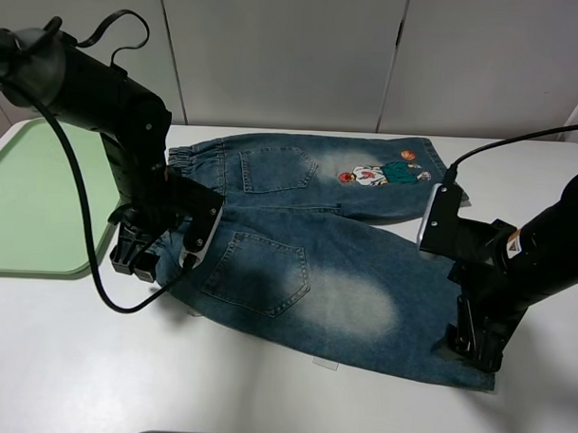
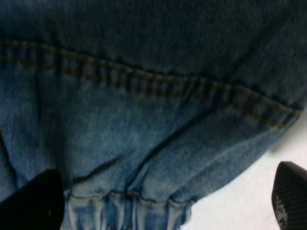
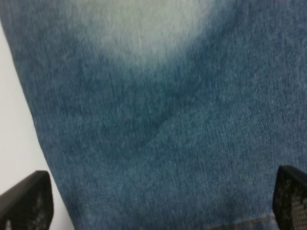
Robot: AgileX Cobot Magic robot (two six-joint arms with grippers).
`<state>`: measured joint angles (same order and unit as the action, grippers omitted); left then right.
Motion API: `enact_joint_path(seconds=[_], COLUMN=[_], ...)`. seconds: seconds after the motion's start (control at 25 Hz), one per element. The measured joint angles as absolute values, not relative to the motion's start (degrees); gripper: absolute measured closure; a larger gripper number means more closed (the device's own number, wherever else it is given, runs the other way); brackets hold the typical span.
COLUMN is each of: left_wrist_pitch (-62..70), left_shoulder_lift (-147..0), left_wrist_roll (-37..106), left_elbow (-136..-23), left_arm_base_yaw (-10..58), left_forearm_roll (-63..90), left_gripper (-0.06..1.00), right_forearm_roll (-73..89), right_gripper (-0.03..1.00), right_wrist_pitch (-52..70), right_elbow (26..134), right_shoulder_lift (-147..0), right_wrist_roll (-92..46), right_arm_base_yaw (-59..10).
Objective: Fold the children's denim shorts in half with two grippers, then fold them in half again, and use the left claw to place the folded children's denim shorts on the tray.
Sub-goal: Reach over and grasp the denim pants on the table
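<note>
Blue denim is lying spread out flat on the white table (image 1: 65, 361). It is the children's denim shorts (image 1: 306, 274), with the top pointing left and the two legs pointing right. Closest to the camera, the right gripper (image 1: 475, 342) is hanging over the end of the near leg, right by its edge. Its jaws are standing wide apart and holding nothing. A little farther back, the left gripper (image 1: 162, 258) is hanging over the near end of the stretchy waistband (image 2: 129, 208). Its jaws are standing wide too, also holding nothing. I cannot tell if any of the tips are touching the cloth. Behind that, the far leg is showing a cartoon figure print (image 1: 385, 172). The pale green tray (image 1: 33, 198) is sitting off to the left, apart from the shorts.
</note>
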<state>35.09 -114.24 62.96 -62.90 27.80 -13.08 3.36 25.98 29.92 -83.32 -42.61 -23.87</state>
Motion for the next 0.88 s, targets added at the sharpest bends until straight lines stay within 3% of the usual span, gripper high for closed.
enact_joint_path(seconds=[0.88], left_wrist_pitch=[34.46], left_shoulder_lift=[-118.20], left_wrist_roll=[67.48], left_elbow=[-63.32], left_arm_base_yaw=[30.57], left_forearm_roll=[-14.21], left_gripper=[0.12], right_forearm_roll=[6.05], right_gripper=[0.27], right_wrist_pitch=[20.04], right_elbow=[24.45], right_shoulder_lift=[-83.26], right_wrist_roll=[-41.87], right_arm_base_yaw=[-23.87])
